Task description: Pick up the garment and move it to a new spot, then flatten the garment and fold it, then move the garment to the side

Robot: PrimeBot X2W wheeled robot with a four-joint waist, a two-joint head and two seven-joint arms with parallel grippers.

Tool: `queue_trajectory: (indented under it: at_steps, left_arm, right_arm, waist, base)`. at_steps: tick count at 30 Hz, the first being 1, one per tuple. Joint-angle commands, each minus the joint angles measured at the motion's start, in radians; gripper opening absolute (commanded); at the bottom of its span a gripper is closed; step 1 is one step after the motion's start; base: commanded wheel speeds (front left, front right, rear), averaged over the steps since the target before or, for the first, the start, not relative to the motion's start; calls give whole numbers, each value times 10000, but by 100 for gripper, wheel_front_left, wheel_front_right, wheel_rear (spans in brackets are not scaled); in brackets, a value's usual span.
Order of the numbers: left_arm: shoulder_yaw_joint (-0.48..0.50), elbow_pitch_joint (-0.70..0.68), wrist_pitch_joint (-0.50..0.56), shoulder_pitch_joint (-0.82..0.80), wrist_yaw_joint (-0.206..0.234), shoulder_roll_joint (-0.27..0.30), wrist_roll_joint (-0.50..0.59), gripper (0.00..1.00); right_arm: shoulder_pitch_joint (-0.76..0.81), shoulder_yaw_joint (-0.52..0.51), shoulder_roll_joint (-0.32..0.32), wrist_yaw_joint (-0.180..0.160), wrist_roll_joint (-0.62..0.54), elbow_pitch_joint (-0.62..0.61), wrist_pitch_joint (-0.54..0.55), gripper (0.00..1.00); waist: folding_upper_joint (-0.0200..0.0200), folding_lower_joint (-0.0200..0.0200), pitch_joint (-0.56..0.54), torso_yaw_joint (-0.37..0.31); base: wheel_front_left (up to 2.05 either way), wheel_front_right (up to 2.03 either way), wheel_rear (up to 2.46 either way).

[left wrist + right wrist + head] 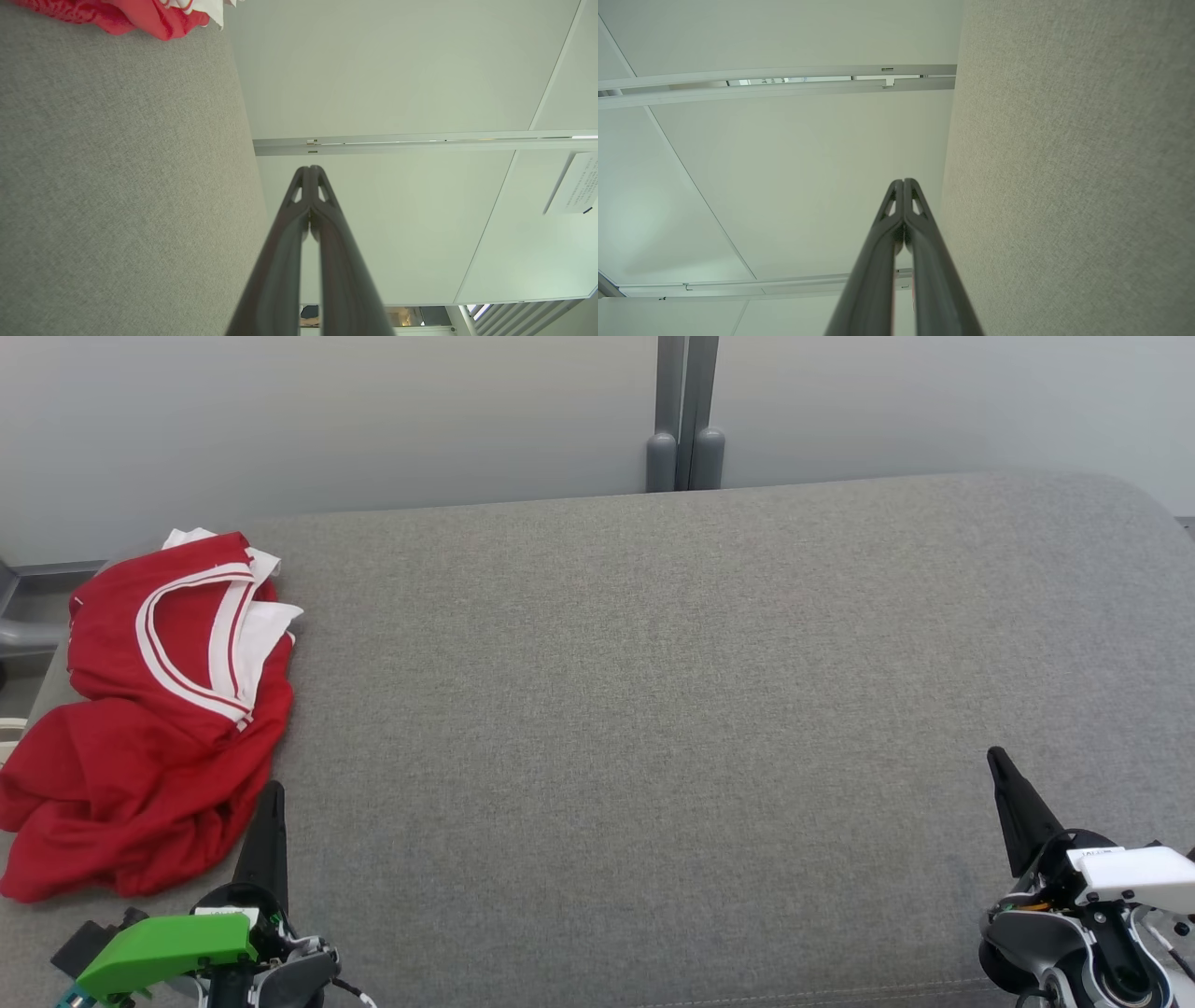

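Note:
The garment point(159, 719) is a crumpled red shirt with white striped trim, lying at the far left of the grey padded surface point(653, 709); its edge also appears at the top left of the left wrist view as the garment point(140, 18). My left gripper point(273, 791) is shut and empty, its tips just beside the garment's lower right edge. In its own view the left gripper point(309, 169) has its fingers pressed together. My right gripper point(995, 756) sits at the lower right, shut and empty, far from the garment; its wrist view shows the right gripper point(903, 181) with tips touching.
A pale wall point(327, 420) with a grey vertical post point(684, 420) runs behind the surface. The surface's left edge lies just under the garment. A grey pipe point(28, 635) shows beyond the left edge.

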Motion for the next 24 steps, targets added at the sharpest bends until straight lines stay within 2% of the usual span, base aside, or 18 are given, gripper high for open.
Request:
queue_trajectory:
  at_steps: [1, 24]
  left_arm:
    - [32, 14, 13, -141, -28, 2, 16, 0]
    - [31, 14, 13, -140, -28, 2, 16, 0]
  right_arm:
    - [-79, -4, -19, 4, -18, 12, 9, 0]
    - [-80, -5, -19, 4, -18, 12, 9, 0]
  waist:
    - [0, 0, 0, 0]
    - [0, 0, 0, 0]
  base:
    - [0, 0, 0]
    - [0, 0, 0]
